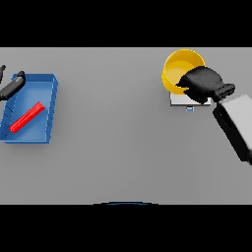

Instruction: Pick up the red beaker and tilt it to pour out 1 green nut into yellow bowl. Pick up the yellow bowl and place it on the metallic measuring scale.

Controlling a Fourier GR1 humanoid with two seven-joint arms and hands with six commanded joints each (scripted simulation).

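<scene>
Grey table (123,147) with blue tray (47,81) far from right hand (202,84), red beaker (27,117) lying in it, left hand (12,84) at tray's far edge, fingers unclear. Right hand's fingers curl round yellow bowl (179,66) rim, bowl over metallic scale (179,101) just under hand. Likely placement: lower level, centre it, then release.

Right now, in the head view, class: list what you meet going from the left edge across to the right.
left hand → blue tray with the red beaker lying in it → bare grey table → yellow bowl over the metallic measuring scale → right hand gripping the bowl's rim.
</scene>
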